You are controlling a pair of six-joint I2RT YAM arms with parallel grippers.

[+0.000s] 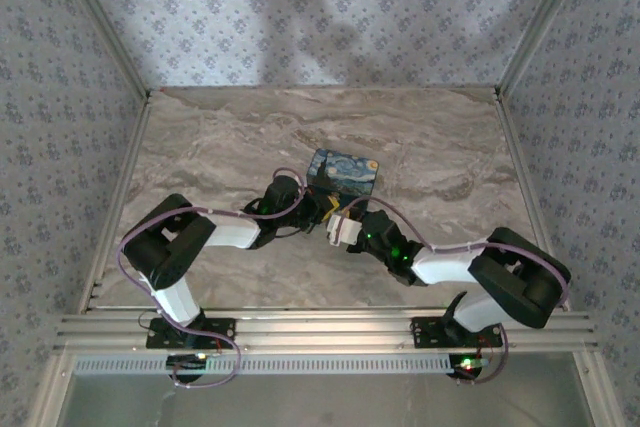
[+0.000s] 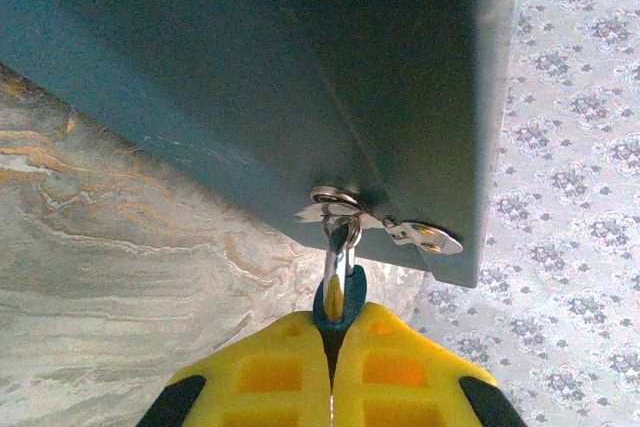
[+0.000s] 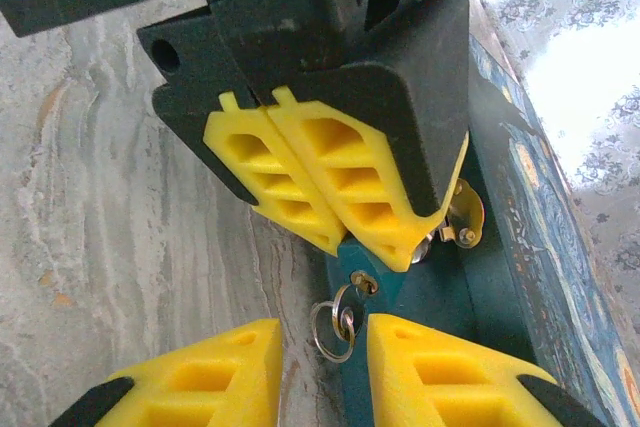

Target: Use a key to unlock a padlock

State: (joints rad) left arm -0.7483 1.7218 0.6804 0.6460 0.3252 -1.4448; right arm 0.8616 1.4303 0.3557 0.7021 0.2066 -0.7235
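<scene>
The left gripper (image 2: 334,332) is holding its jaws closed on the padlock (image 2: 338,299), pinching the small teal body at the fingertips. The shackle is rising from that grip into the hasp (image 2: 425,237) on the near face of the painted blue box (image 1: 343,171). The box is sitting at the centre of the marble surface (image 1: 230,147).

In the right wrist view, the key (image 3: 346,315) and its key ring (image 3: 328,332) are hanging from the padlock's keyhole end. Whether the key is fully seated cannot be told. The right gripper (image 3: 324,339) is standing open, one finger on each side of the ring, with a gap visible on both sides and no contact seen.

The lock's long axis is running from the hasp through the body to the key, pointing straight into the right jaws. The right arm is therefore the one placed to work the key.

In the top view, the left arm is reaching in from the near left with its elbow folded. The right arm is stretching in from the near right, and both wrists are meeting just near the box.
</scene>
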